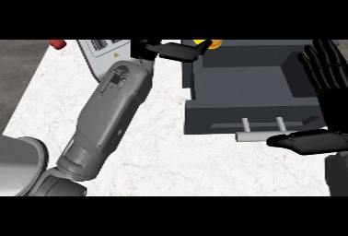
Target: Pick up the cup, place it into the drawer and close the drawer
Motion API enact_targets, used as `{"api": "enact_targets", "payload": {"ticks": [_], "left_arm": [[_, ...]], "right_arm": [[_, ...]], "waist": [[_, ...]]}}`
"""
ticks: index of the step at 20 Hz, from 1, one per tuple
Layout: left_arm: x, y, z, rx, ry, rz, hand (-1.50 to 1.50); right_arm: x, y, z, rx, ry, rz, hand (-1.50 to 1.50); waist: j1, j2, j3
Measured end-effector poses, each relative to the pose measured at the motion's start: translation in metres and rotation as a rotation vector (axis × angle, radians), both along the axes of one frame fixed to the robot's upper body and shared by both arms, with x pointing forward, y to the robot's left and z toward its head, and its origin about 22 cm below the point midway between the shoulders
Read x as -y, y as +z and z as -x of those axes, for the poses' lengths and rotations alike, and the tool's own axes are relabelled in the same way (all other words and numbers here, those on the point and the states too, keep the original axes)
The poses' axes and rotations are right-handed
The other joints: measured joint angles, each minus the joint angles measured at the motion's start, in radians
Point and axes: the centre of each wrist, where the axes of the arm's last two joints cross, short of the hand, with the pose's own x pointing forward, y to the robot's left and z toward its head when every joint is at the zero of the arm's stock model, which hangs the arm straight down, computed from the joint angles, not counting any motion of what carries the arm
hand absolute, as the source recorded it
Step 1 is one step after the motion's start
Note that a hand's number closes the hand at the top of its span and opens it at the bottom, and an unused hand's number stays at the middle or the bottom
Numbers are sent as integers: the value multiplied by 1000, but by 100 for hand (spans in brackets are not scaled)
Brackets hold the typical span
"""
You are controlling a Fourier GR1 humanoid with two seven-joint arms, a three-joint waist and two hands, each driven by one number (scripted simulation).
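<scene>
We find the left hand (pixel 170 50) at the top of the view, its forearm (pixel 108 115) stretching up across the white marbled counter (pixel 163 156); its fingers are curled round a yellow and orange object (pixel 207 44), which we take to be the cup, largely hidden and held at the far left corner of the drawer (pixel 248 85). The drawer is dark grey and stands pulled open, its interior showing nothing else, with a pale handle (pixel 262 131) on its near front. The right hand (pixel 326 92) stands at the drawer's right side, fingers straight and spread, thumb just beside the handle. Behind the left forearm we note a grey appliance (pixel 102 48) and a red item (pixel 57 44) at the counter's far left
</scene>
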Motion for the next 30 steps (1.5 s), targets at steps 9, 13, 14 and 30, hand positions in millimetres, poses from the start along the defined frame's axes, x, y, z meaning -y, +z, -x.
{"api": "enact_targets", "payload": {"ticks": [9,13,14,30], "left_arm": [[41,17,-12,-159,72,-149,150],[42,4,-15,-232,72,-230,150],[43,2,-15,-250,66,-251,150],[35,-38,-8,-314,-13,-212,-150]], "right_arm": [[-6,3,-11,21,34,-6,-150],[-14,8,-14,32,63,-8,-150],[-15,7,-14,33,74,-8,-150],[-45,15,-27,47,346,-20,150]], "waist": [[-44,15,1],[-76,23,1],[-85,24,1],[-179,50,1]]}}
